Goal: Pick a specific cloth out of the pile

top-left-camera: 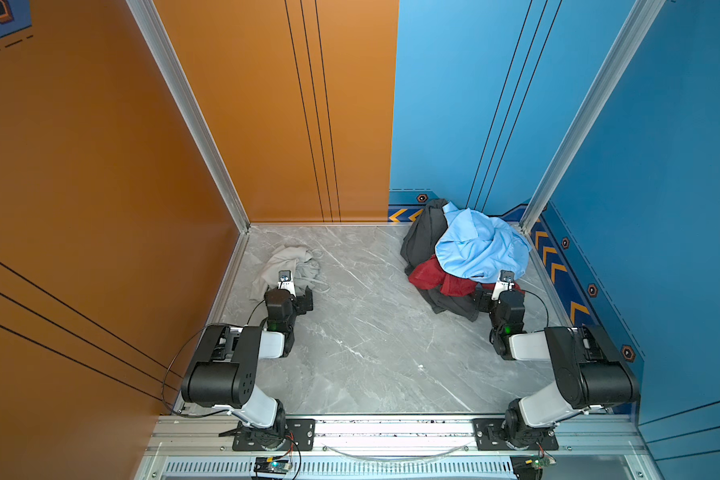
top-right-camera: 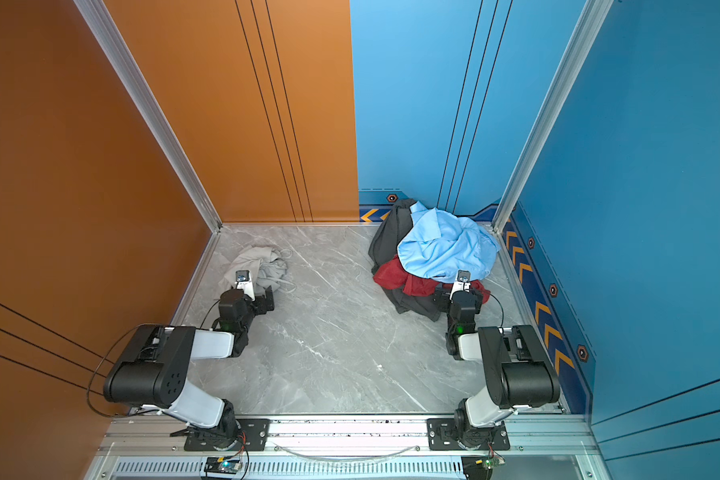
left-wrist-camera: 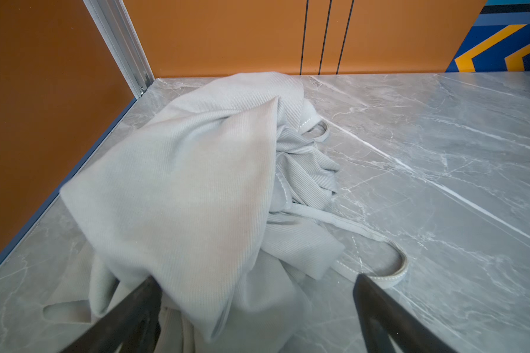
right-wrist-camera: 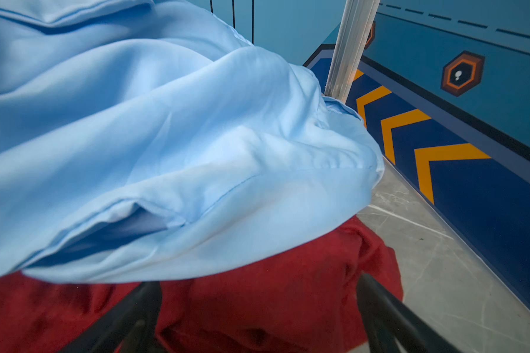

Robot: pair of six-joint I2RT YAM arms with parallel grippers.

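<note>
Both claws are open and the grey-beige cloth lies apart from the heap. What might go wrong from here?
1. The left claw stands open at the cloth's edge, with a loose cord looped beside it; closing may catch only the cord, and the cloth could slip.
2. The right claw gapes at the dark red garment under the light blue shirt; closing there would likely grab the wrong piece and drag the pile.

No legible words or numbers, orange chevrons [right-wrist-camera: 424, 171] and hexagon emblem [right-wrist-camera: 462, 73] on blue wall [right-wrist-camera: 508, 55]
</note>
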